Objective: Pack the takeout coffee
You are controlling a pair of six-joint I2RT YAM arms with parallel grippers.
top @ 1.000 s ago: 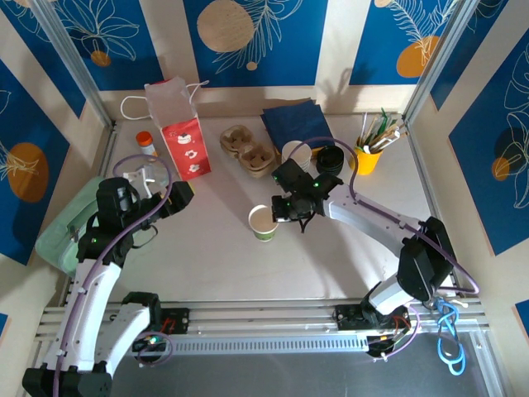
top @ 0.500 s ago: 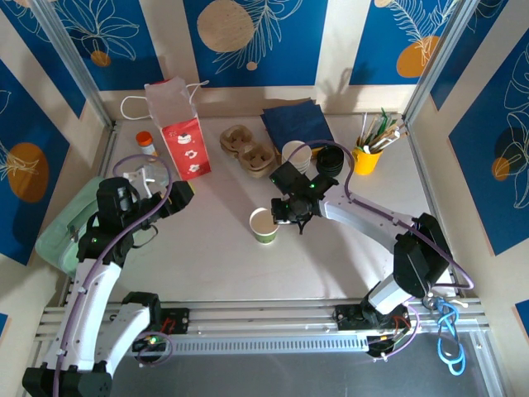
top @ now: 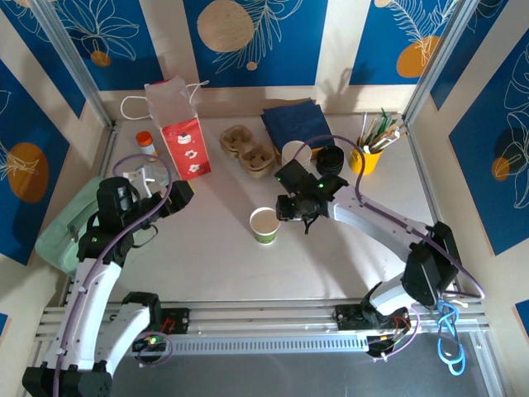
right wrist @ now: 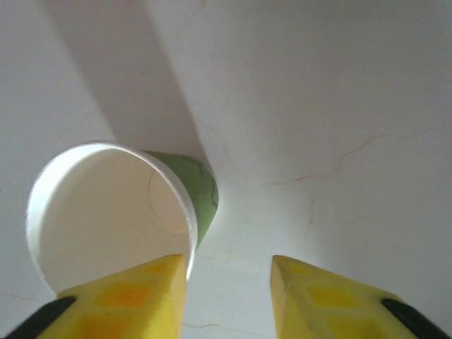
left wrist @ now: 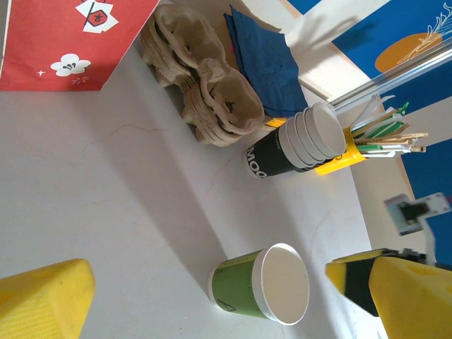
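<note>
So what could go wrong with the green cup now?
The right end effector is open and sits right beside the rim of the green cup. If it swings sideways when it moves, it might knock the cup over. Also, the cup has no lid on. Anything inside could spill if it gets bumped or carried like this, though I can't tell if there's a drink in it.

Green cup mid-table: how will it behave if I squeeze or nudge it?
The green cup looks empty inside, so it is probably very light; a nudge may slide or tip it. With no lid on, its paper wall will likely dent under a hard squeeze. It stands upright on a base narrower than its rim, so it may topple easily.
</note>
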